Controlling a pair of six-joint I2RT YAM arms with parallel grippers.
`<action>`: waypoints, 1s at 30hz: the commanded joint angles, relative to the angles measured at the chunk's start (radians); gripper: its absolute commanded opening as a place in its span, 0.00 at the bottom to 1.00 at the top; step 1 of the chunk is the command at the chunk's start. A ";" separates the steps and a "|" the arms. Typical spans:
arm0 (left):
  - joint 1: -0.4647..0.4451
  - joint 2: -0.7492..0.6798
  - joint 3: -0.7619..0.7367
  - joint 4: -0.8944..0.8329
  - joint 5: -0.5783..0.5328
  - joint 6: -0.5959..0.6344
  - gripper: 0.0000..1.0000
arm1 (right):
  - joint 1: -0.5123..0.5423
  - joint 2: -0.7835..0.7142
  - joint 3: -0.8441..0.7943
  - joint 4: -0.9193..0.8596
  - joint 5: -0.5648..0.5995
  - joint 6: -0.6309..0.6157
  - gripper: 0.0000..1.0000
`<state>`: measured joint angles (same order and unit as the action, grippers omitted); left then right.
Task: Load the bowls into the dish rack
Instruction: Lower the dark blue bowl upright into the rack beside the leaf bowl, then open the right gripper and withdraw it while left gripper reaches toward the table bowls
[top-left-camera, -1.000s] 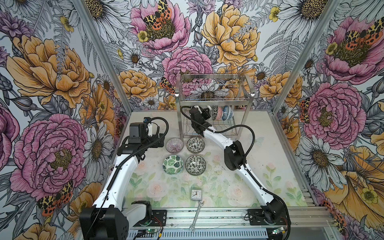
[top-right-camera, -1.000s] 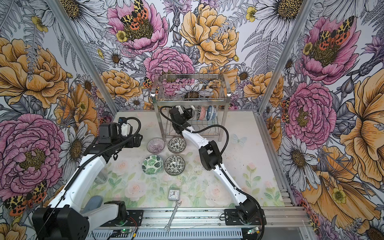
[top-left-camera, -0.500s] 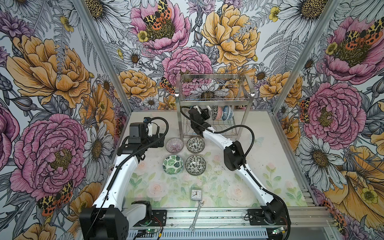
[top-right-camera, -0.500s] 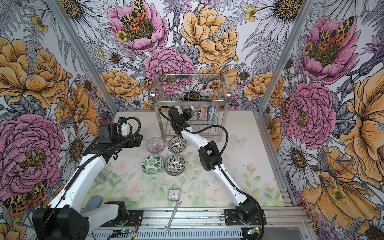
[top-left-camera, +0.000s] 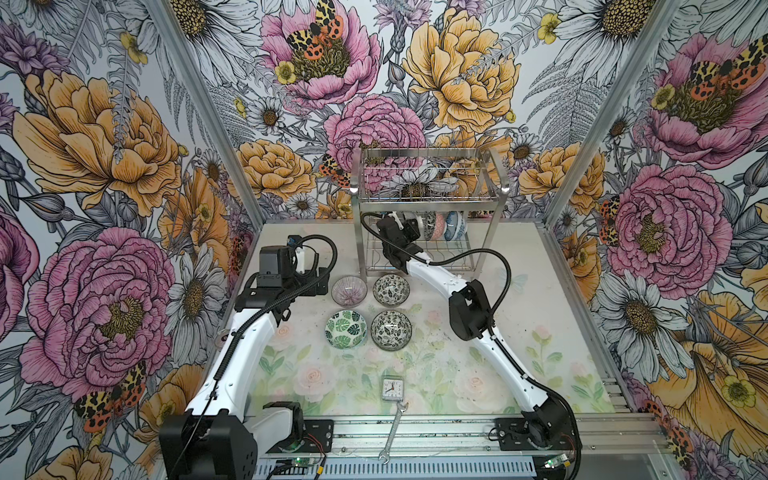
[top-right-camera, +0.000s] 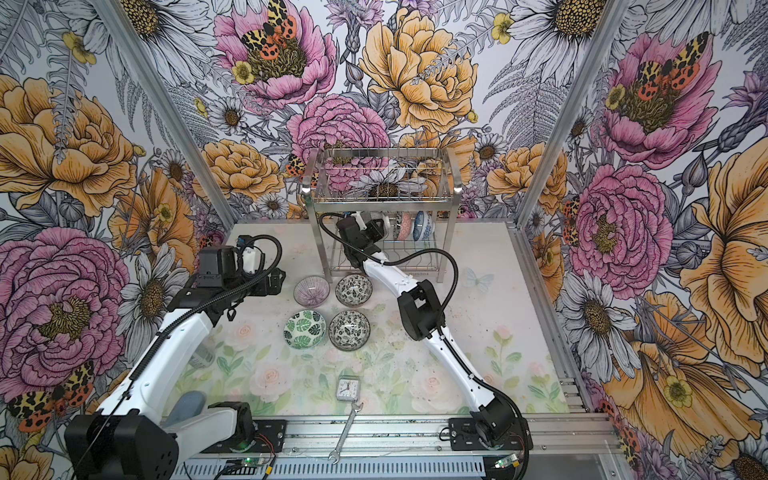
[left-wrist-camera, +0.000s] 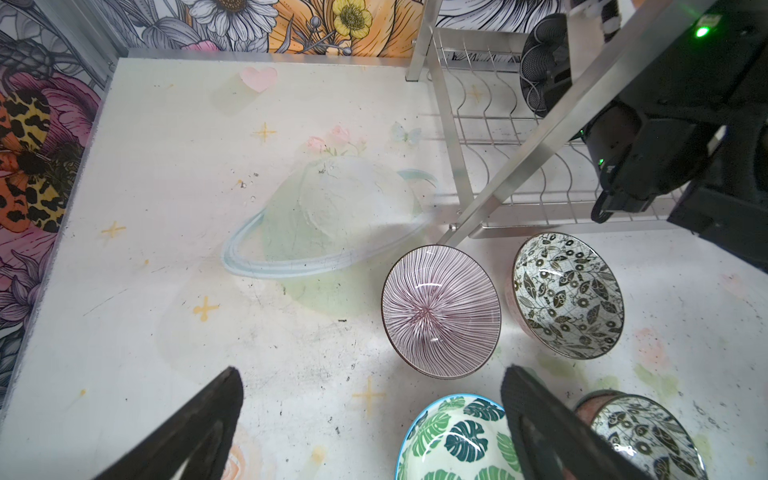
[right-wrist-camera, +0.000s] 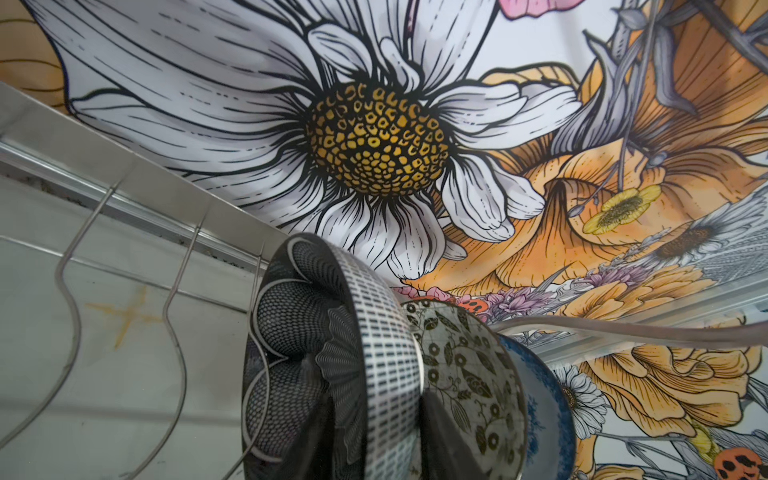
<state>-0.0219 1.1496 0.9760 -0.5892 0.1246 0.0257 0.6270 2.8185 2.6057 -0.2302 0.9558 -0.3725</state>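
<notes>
Bold floral wallpaper closes three sides around a pale table (top-left-camera: 532, 316) printed with faint roses. At its back edge we see the dish rack (top-left-camera: 428, 202).

Three bowls stand on edge in the rack's lower tier, among the wavy wires. They are the dark petal bowl (right-wrist-camera: 299, 345), the racked floral bowl (right-wrist-camera: 465, 374) just beside it, and the blue-and-white bowl (right-wrist-camera: 544, 399) beyond that.

The right gripper (right-wrist-camera: 378, 415) is inside this tier and straddles the wall of the dark petal bowl. One finger is inside the bowl and the other is between it and the racked floral bowl. Both fingers are blurred in the right wrist view, so we cannot tell whether they pinch the wall or stand just clear of it.

Four more bowls sit upright on the table in front of the rack, set in a square. The pink striped bowl (top-left-camera: 349, 291) and the rear floral bowl (top-left-camera: 391, 290) are nearest the rack. The green leaf bowl (top-left-camera: 345, 329) and the front floral bowl (top-left-camera: 391, 330) are toward the front.

The left gripper (left-wrist-camera: 372, 376) hovers over bare table just beside the pink striped bowl, on its left in both top views. Its fingers are spread wide and hold nothing.

Near the front rail we find a small clock (top-left-camera: 392, 388) with a wrench (top-left-camera: 392, 432) just beside it.
</notes>
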 joint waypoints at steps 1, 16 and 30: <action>0.011 0.031 -0.019 0.027 0.031 0.000 0.99 | -0.004 -0.082 -0.024 -0.049 -0.060 0.037 0.38; -0.070 -0.163 -0.048 0.016 -0.131 0.031 0.99 | 0.003 -0.346 -0.312 -0.066 -0.136 0.148 0.92; -0.120 -0.207 -0.019 -0.019 -0.196 0.024 0.99 | 0.017 -0.703 -1.041 0.371 -0.250 0.163 0.96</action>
<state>-0.1322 0.9653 0.9180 -0.5991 -0.0383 0.0372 0.6277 2.2196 1.6527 -0.0380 0.7326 -0.2073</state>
